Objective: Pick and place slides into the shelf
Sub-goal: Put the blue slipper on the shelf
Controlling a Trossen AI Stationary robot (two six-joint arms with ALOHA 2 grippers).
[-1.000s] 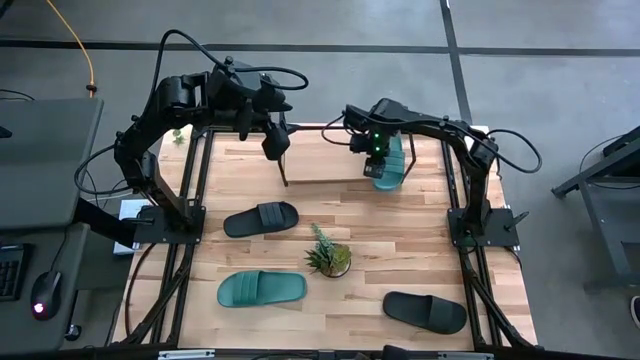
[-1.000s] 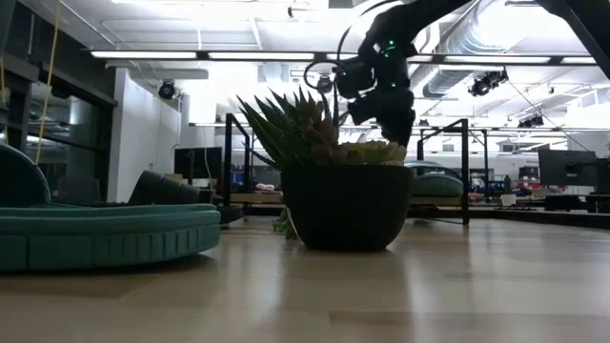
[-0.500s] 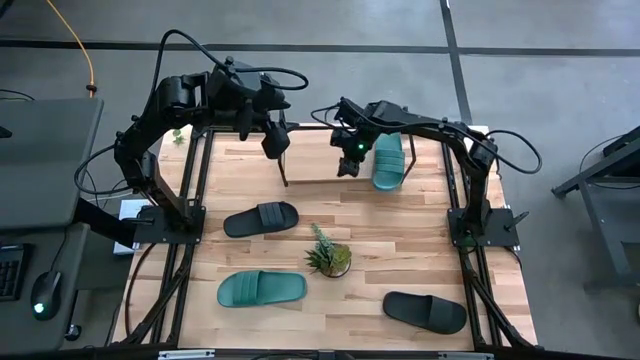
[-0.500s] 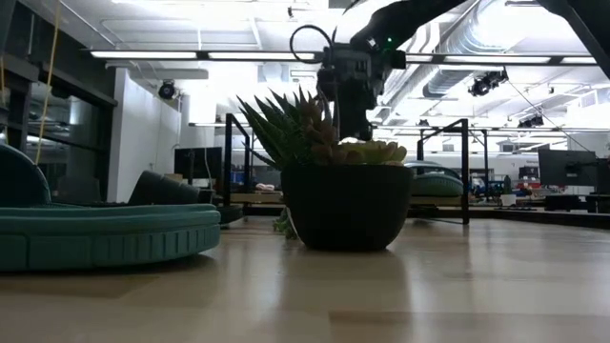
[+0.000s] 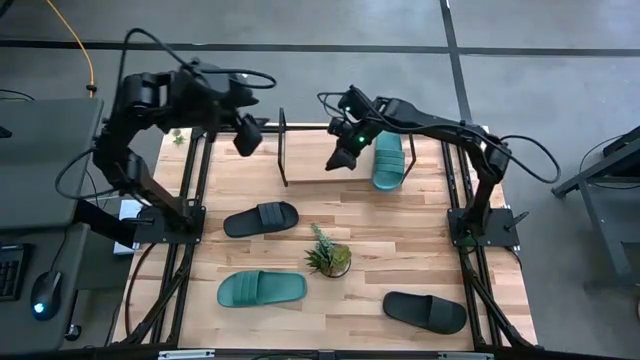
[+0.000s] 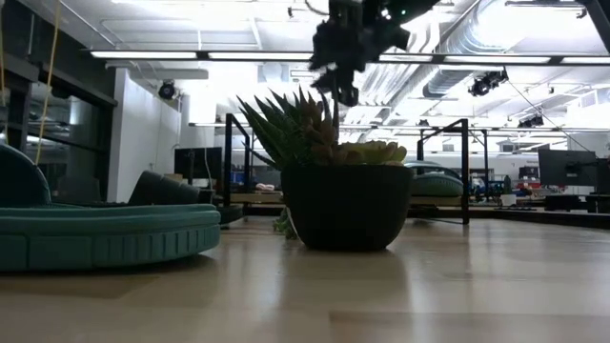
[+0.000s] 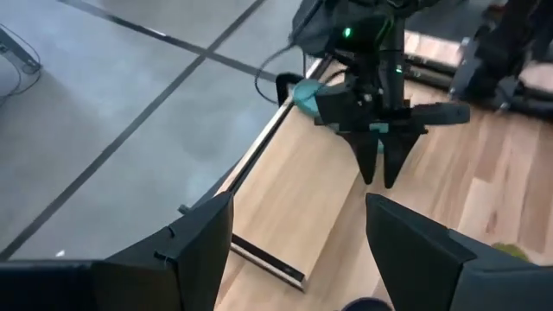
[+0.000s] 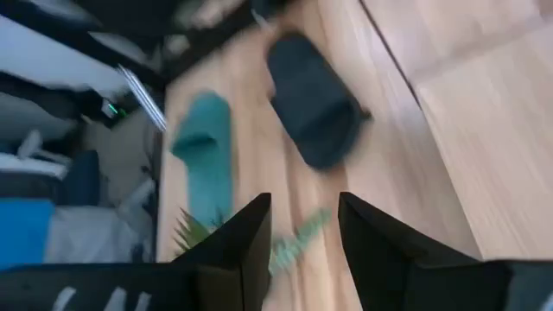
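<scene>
One teal slide [image 5: 388,160] lies on the shelf [image 5: 322,168] at its right end, sole down on the light board. On the table lie a black slide [image 5: 261,218], a second teal slide [image 5: 261,289] and another black slide [image 5: 425,311]. My right gripper [image 5: 338,162] hangs open above the middle of the shelf, left of the shelved slide, slanting down with nothing between its fingers [image 8: 251,242]. My left gripper [image 5: 247,136] is open and empty, high beyond the shelf's left end frame [image 5: 283,147].
A small spiky plant in a dark pot [image 5: 328,257] stands mid-table between the loose slides and fills the middle of the low view [image 6: 343,205]. Black frame bars [image 5: 195,190] run along the table's left and right sides. Bare board is left of the shelved slide.
My right gripper has left the teal slide at the shelf's right end, risen and gone toward the table's left, tipping from pointing down to a slant. The slide stays on the board. My left gripper has drawn back toward the table's left edge.
</scene>
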